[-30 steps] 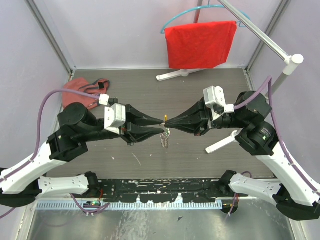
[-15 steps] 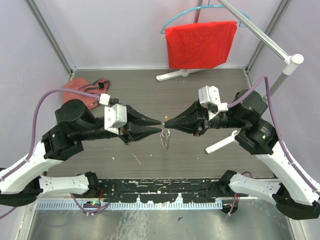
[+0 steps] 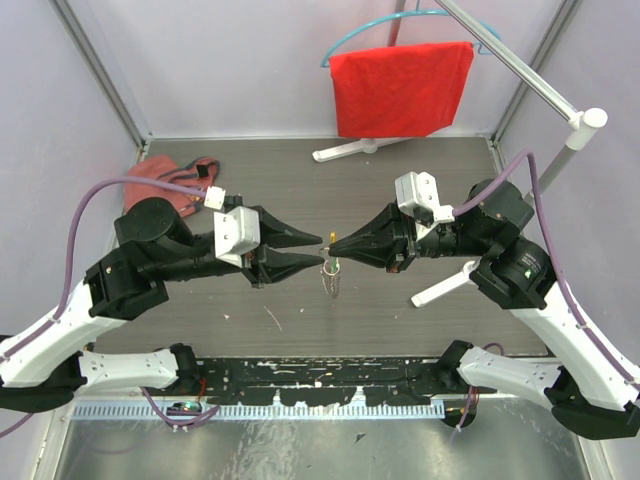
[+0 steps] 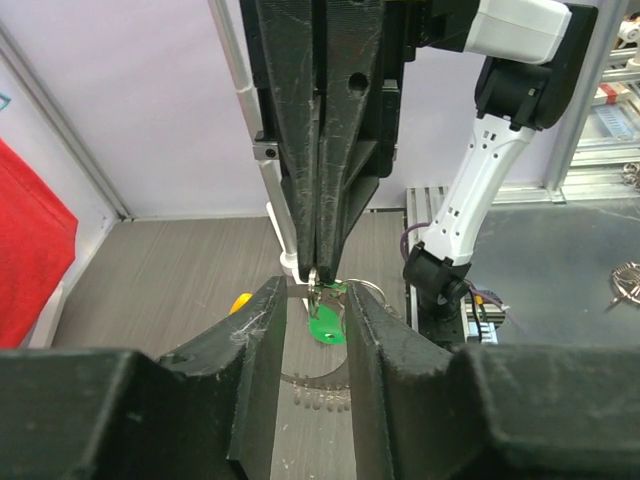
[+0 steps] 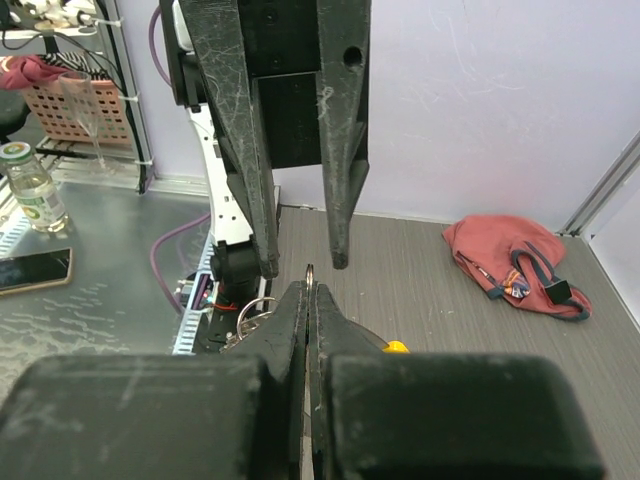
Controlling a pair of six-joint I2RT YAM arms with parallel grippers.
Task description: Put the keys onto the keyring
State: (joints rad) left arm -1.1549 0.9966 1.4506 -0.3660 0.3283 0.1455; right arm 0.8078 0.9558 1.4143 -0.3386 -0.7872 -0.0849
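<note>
Right claw [image 3: 333, 245]: pinched shut on the keyring [image 3: 331, 278] (its loop dangles above the table [image 3: 400, 190])
Left claw [image 3: 323, 248]: narrowly parted, empty, flanking that tip
Green key [image 4: 324, 326]: hanging beneath

Pale lilac walls [image 3: 230, 70] meet at aluminium corner posts [image 3: 100, 70] around a dark wood-grain table [image 3: 400, 190]. At the back, a red cloth [image 3: 400, 88] hangs on a blue hanger [image 3: 345, 40] beside a white stand [image 3: 580, 125]. A red pouch [image 3: 160, 180] lies in the far left corner.

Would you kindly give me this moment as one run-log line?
stage: arms meet mid-air | right gripper: shut on keyring, green key hanging below | left gripper: open, straddling right gripper's tip
</note>
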